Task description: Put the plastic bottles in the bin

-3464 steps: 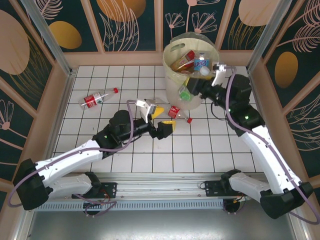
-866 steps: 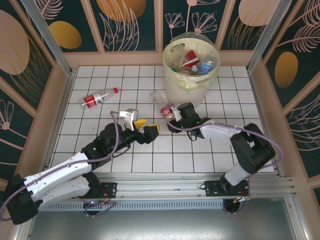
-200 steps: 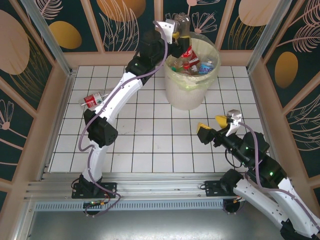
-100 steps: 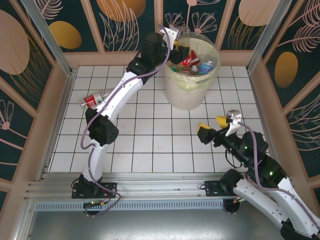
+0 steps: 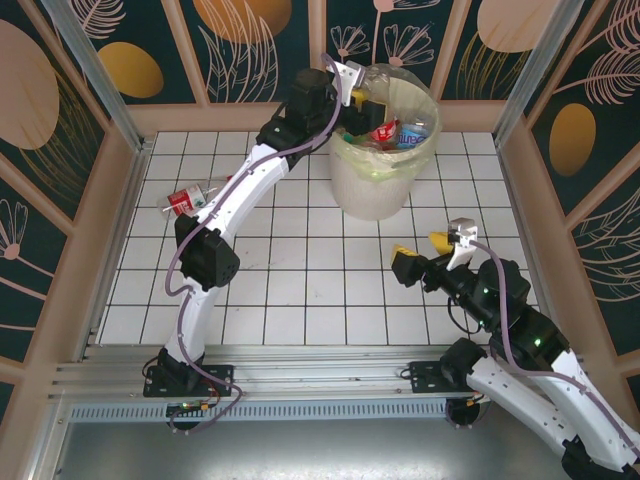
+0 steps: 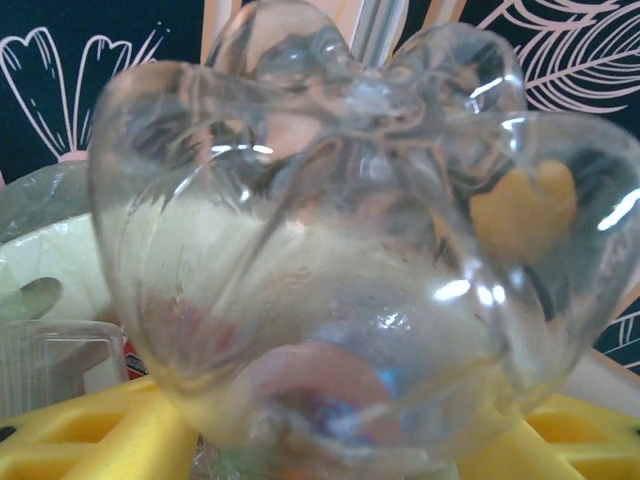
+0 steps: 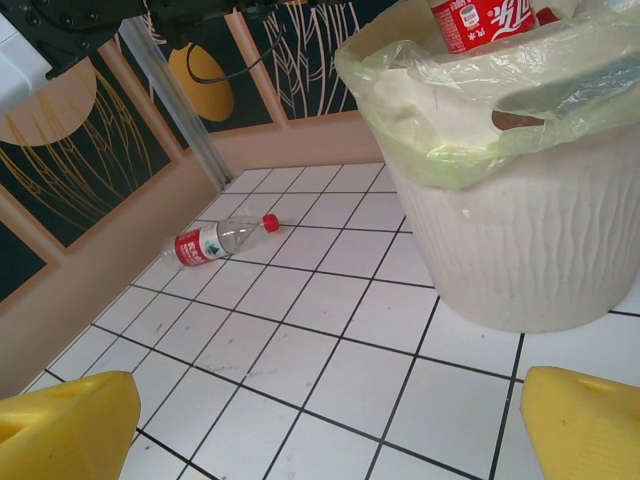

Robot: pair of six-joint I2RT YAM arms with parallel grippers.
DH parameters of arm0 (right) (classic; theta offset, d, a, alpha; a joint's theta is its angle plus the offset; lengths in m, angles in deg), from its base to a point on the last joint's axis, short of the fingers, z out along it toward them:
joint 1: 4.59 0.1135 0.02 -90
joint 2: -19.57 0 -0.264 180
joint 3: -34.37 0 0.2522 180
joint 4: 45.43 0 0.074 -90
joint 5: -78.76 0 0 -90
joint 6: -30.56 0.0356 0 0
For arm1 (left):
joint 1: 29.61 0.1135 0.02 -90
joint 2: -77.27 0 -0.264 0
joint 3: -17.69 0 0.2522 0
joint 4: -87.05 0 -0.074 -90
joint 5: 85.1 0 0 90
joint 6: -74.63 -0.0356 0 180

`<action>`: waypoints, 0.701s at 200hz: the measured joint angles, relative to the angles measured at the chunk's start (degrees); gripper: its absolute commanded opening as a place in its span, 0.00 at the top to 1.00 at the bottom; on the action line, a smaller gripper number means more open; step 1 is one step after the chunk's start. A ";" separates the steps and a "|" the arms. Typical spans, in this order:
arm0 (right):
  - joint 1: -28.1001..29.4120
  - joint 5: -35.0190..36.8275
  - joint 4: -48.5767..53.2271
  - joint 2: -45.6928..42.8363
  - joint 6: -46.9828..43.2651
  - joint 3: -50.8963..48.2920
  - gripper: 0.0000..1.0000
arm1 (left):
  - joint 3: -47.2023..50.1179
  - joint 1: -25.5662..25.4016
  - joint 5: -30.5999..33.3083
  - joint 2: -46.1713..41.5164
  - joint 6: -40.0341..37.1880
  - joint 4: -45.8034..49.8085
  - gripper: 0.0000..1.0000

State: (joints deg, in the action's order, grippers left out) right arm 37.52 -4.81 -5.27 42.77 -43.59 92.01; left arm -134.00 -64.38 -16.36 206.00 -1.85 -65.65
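- Left gripper (image 5: 353,93) is held over the bin (image 5: 370,185), with a clear bottle (image 6: 340,250) between its fingers (image 6: 90,440); how tightly cannot be told.
- Right gripper (image 5: 420,252) is spread wide, nothing in it.
- Red-label bottle (image 7: 215,241) is seen lying flat far left, cap toward the bin; the left arm is judged nearer.
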 measured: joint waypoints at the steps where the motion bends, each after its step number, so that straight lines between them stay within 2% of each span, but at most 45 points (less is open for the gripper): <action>1: 0.00 0.00 0.00 0.00 0.02 0.00 0.02 | 0.00 0.02 -0.11 0.00 0.09 0.00 0.33; 17: 0.00 0.00 -0.02 0.20 0.09 0.00 0.02 | -0.09 0.35 -1.01 0.00 0.98 0.00 0.31; 56: 0.00 0.02 -0.15 1.14 0.74 -0.02 0.02 | 0.33 2.12 0.20 -0.09 2.49 -0.07 0.12; 140: 0.00 0.83 -0.46 2.14 1.05 -0.02 0.02 | 4.22 5.51 11.78 -3.61 3.85 -0.02 0.13</action>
State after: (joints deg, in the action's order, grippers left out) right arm 37.52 -3.98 -5.73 44.91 -42.54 91.99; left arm -129.78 -58.87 -4.58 202.39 2.00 -65.67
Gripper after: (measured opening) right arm 0.981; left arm 0.884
